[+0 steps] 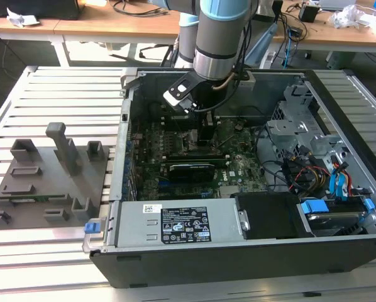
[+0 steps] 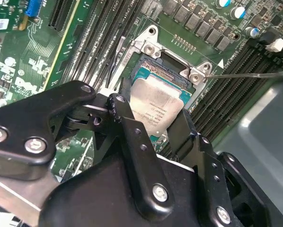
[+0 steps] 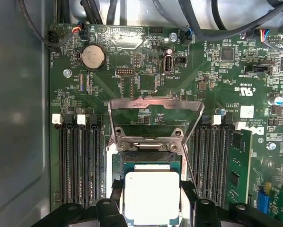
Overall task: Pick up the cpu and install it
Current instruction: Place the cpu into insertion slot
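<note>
Robotics lab, slotted aluminium worktable (image 1: 62,94), open computer case (image 1: 238,259); cable-strewn wooden desks (image 1: 112,28) behind

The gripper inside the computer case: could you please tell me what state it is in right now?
Gripper: closed on the cpu, holding it over the socket.

The silvery square cpu (image 3: 152,197) lies level over the socket (image 3: 175,166).

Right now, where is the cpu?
In both wrist views, the cpu is held in the gripper at the open socket, between the two banks of memory slots.
</note>
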You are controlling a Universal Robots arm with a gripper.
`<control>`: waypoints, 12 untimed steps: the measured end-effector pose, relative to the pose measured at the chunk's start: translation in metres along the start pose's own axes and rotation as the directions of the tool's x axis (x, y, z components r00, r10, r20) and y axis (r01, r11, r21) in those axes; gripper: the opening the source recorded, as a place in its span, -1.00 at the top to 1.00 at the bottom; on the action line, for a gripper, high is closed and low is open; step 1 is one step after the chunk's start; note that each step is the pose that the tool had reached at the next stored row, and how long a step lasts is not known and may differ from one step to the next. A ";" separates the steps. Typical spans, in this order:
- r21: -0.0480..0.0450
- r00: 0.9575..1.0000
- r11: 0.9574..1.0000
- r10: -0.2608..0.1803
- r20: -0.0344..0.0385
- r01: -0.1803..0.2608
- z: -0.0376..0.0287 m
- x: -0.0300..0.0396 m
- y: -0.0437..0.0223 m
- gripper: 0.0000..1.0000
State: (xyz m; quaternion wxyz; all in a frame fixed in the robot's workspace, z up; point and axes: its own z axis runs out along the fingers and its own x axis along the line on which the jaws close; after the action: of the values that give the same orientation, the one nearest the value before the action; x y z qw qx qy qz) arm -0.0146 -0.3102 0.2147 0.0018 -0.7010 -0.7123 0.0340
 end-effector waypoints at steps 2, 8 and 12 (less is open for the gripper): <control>0.000 1.000 1.000 0.002 0.000 -0.002 0.0036 0.0002 0.0002 -0.09; 0.000 1.000 1.000 0.010 -0.001 -0.010 0.0102 0.0005 0.0006 -0.09; 0.000 1.000 1.000 0.010 -0.001 -0.010 0.0150 0.0007 0.0007 -0.09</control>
State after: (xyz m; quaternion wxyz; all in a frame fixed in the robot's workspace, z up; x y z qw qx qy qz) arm -0.0147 -0.3102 0.1997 0.0020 -0.7047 -0.7087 0.0340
